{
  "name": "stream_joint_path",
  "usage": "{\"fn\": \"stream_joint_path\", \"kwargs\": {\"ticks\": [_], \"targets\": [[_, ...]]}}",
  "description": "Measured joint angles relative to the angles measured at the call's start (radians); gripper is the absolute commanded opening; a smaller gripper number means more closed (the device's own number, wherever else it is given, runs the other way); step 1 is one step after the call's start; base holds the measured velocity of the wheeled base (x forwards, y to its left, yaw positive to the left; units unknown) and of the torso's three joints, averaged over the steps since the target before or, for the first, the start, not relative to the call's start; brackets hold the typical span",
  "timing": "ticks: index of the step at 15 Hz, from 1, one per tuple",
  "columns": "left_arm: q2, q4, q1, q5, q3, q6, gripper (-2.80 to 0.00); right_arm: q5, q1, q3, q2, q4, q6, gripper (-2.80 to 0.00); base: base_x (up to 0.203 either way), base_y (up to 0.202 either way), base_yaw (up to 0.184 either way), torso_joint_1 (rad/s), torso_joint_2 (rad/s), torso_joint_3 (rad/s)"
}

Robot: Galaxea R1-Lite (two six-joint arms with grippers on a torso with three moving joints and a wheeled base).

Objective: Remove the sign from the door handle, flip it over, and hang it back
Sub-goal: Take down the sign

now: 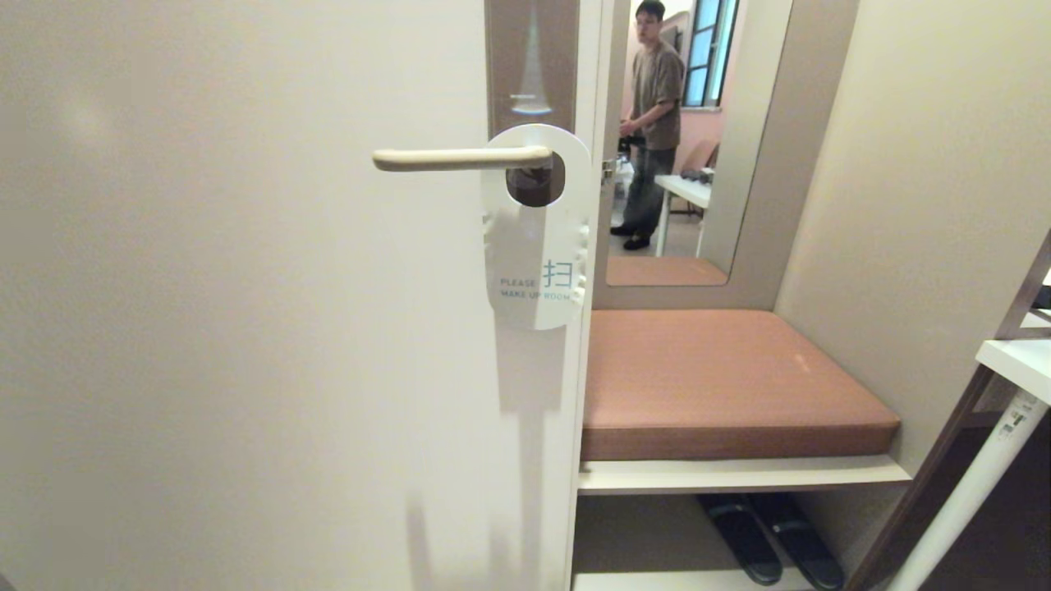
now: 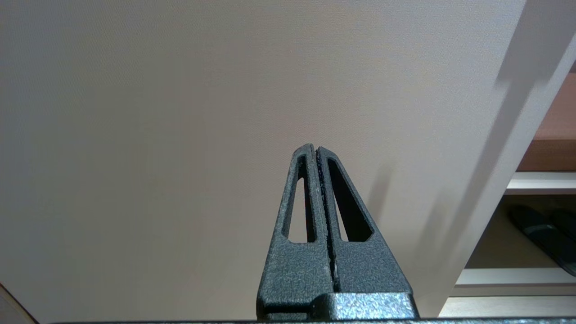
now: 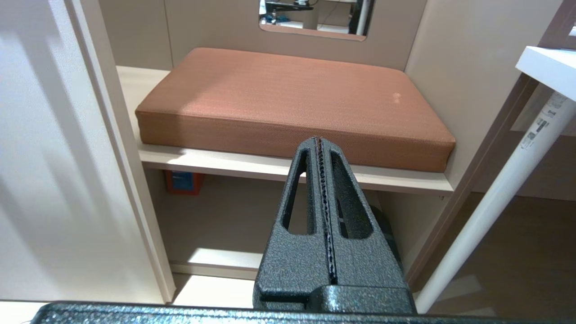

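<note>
A broad cream-white door [image 1: 246, 328] fills the left of the head view. Beside its edge, a rust-brown rectangular seat cushion [image 1: 722, 377] lies on a pale shelf, with a wall mirror [image 1: 698, 139] above it reflecting a standing person [image 1: 653, 123]. A flat white card sign [image 1: 538, 238] reading "PLEASE MAKE UP ROOM" hangs by its oval hole on the slim ivory lever door handle [image 1: 460, 158]. The dark textured left gripper [image 2: 317, 150] faces the bare door, fingers pressed together; the right gripper [image 3: 319, 141], likewise pressed together, points toward the cushion.
</note>
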State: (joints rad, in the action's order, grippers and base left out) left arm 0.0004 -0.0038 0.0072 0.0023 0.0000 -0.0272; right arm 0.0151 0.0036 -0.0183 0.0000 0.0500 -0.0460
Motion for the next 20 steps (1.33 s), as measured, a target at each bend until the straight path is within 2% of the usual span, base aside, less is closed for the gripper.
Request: {"fn": "stream_joint_path", "kwargs": {"ticks": [7,11,13,16,20], "targets": [[0.0,0.0,0.0,0.0,0.0,0.0,-2.8,0.003,0.0,-0.011,0.0,-0.002,-0.007,-2.8,0.0,0.0,0.0,0.0,0.0,0.0],[0.0,0.0,0.0,0.0,0.0,0.001,-2.8,-0.016,0.0,-0.122,0.003,0.056,-0.001,-2.8,0.0,0.0,0.0,0.0,0.0,0.0],[0.0,0.0,0.0,0.0,0.0,0.001,-2.8,-0.05,0.0,-0.189,0.028,0.099,-0.001,-2.8,0.0,0.0,0.0,0.0,0.0,0.0],[0.0,0.0,0.0,0.0,0.0,0.0,-2.8,-0.108,0.001,-0.267,0.119,0.104,-0.001,-2.8,0.0,0.0,0.0,0.0,0.0,0.0],[0.0,0.0,0.0,0.0,0.0,0.0,-2.8,-0.122,0.001,-0.379,0.29,0.075,0.003,-2.8,0.0,0.0,0.0,0.0,0.0,0.0]]}}
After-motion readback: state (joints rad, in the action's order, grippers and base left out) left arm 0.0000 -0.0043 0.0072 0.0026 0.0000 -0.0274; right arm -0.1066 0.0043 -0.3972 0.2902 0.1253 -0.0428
